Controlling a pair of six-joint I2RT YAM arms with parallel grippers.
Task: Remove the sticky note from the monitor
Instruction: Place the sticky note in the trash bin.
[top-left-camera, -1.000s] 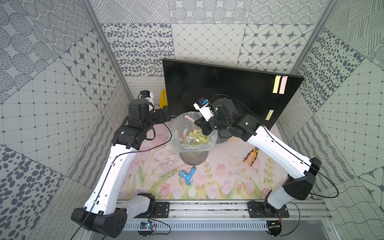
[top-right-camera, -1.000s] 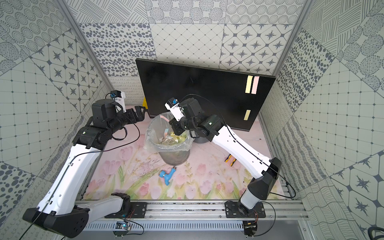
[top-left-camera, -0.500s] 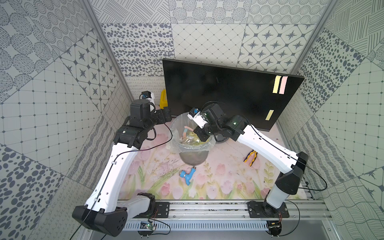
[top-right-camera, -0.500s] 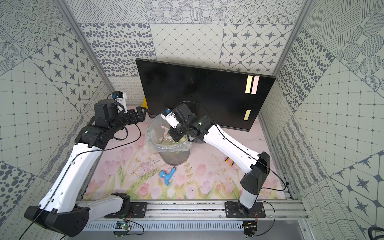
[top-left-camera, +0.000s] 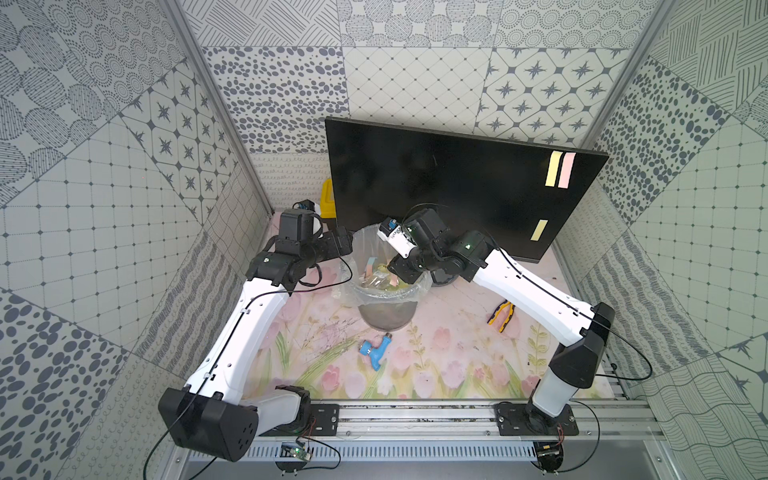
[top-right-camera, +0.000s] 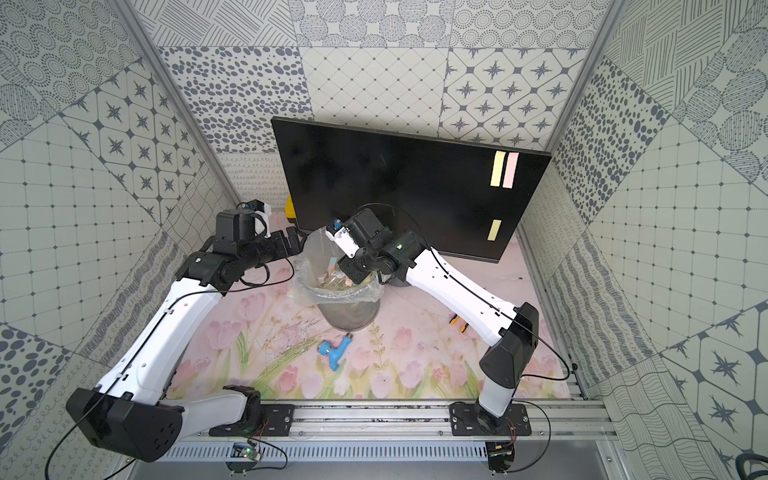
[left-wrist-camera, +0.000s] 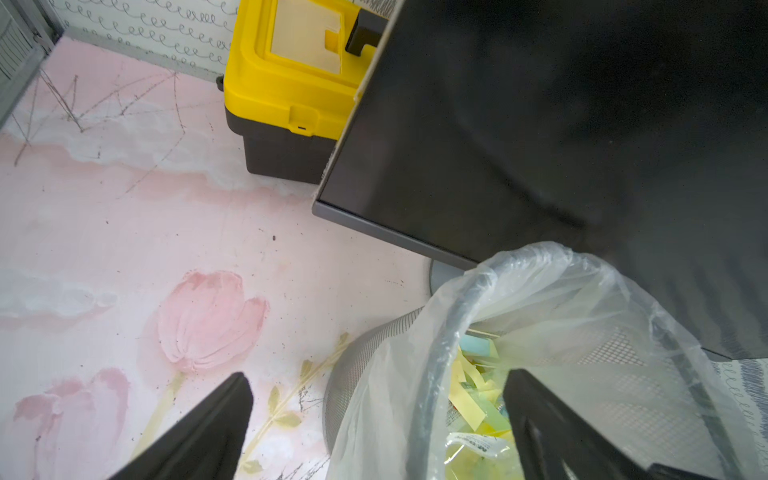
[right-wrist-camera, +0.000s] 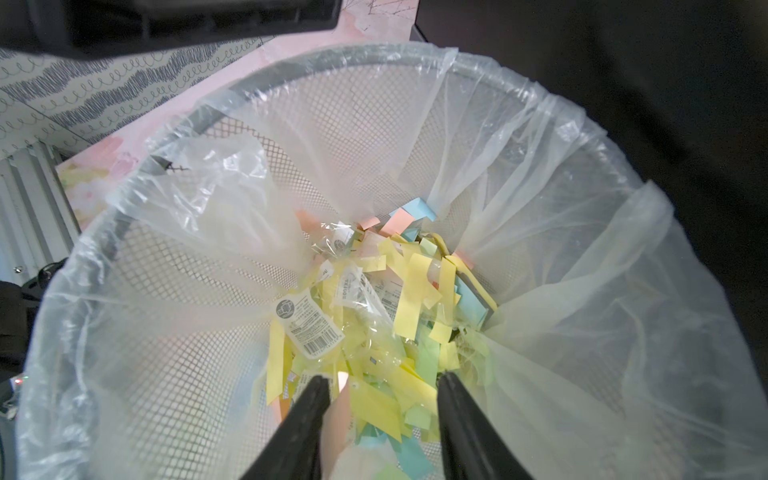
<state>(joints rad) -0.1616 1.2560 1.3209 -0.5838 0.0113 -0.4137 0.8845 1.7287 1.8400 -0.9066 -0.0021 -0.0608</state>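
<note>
Black flat monitor (top-left-camera: 436, 187) stands upright at the back of the pink tulip-printed counter (top-left-camera: 440, 365), screen dark. Three paper strips are stuck on the screen, all toward the right arm's side. A pale yellow sticky note (top-left-camera: 552, 169) and a pink sticky note (top-left-camera: 566, 170) sit side by side near the top corner. A second yellow strip (top-left-camera: 539, 230) sits lower down, well apart from the pair.

Grey wire-mesh wastebasket (top-left-camera: 384, 318) with a clear plastic liner sits just in front of the monitor's lower edge. Inside is a heap of yellow, blue, green and pink paper strips (right-wrist-camera: 415, 291), mixed with clear wrappers bearing barcode labels.

Right tool (right-wrist-camera: 384, 378) hangs over the wastebasket's mouth, pointing down at the heap. Its two black fingers are spread apart, nothing pinched between them. A loose-looking pink strip (right-wrist-camera: 337, 411) lies right against the inner face of one finger; cannot tell whether it clings there.

Left tool (left-wrist-camera: 378, 374) is at the wastebasket's rim on the left arm's side, fingers spread wide and empty. One finger is over the counter, the other over the liner.

Also on the counter:
- yellow-lidded black box (left-wrist-camera: 291, 83), behind the monitor's edge on the left arm's side
- blue plastic fitting (top-left-camera: 376, 351), in front of the wastebasket
- pliers with yellow-and-black handles (top-left-camera: 503, 316), beside the right arm
</note>
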